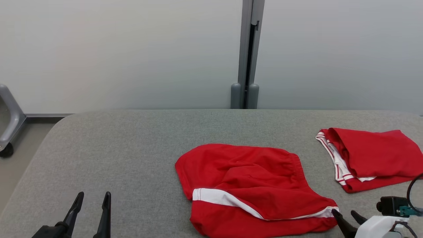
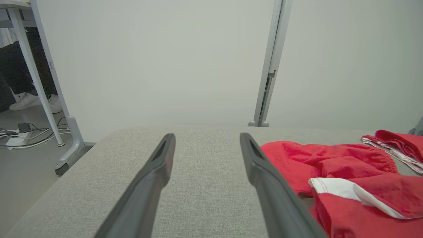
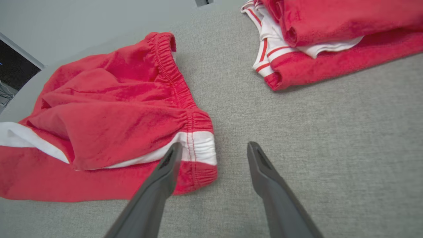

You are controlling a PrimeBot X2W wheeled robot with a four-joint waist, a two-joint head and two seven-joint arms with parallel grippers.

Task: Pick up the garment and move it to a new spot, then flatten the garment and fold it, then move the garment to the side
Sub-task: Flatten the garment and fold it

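Grey woven cloth covers the table (image 1: 132, 148) before us. Nearest, at the lower left of our head view, our left gripper (image 1: 94, 195) hovers over bare tabletop, its two dark fingers spread wide with nothing between them, well apart from the garment. At the lower right, our right gripper (image 3: 214, 145) also has its fingers parted and grips nothing. In its wrist view one fingertip (image 3: 172, 158) overlaps the waistband's corner, and we cannot tell whether it touches the cloth.

The garment, a pair of red shorts (image 1: 251, 178), lies rumpled on the table a little right of centre. Its elastic waistband (image 3: 168, 66) is toward the right gripper, and a white stripe (image 1: 224, 198) crosses its near part. Farther back and right, apart from the shorts, a second red garment (image 1: 370, 155) with red-and-white trim lies folded.

Behind the table rises a pale wall panel (image 1: 132, 49) split by a grey post (image 1: 247, 49). Our left wrist view shows a person's white shoes (image 2: 24, 100) and some cables (image 2: 29, 134) on the floor.
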